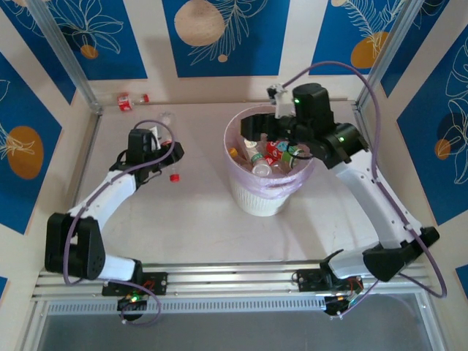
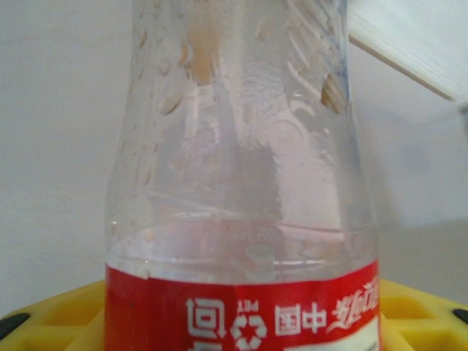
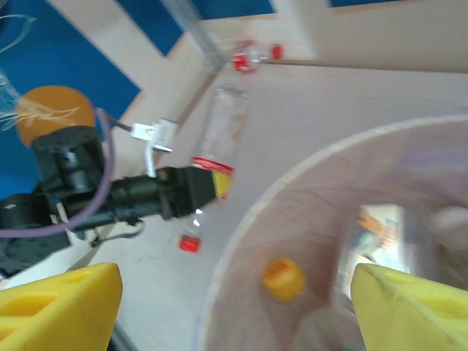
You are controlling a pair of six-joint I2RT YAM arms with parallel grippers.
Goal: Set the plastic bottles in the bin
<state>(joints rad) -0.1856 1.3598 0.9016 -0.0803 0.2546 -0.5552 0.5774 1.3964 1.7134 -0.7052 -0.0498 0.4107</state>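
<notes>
The bottle is clear, glossy, dented plastic; the bin is ribbed white plastic.

Left arm: elbow folded back at near-left, forearm running up and right. Left gripper sits low over the surface, pointing away from the base; its jaws are clamped on the bottle. Right arm: elbow out at near-right, forearm angled up-left, wrist raised. Right gripper tipped down, yellow fingers wide apart.

**Blue leaf-print wall panels ring pale matte tabletop**

Cream strips separate the panels, drawn with white leaves and orange discs. Silver aluminium posts stand at the far corners; a slotted aluminium rail lines the near edge.
</notes>
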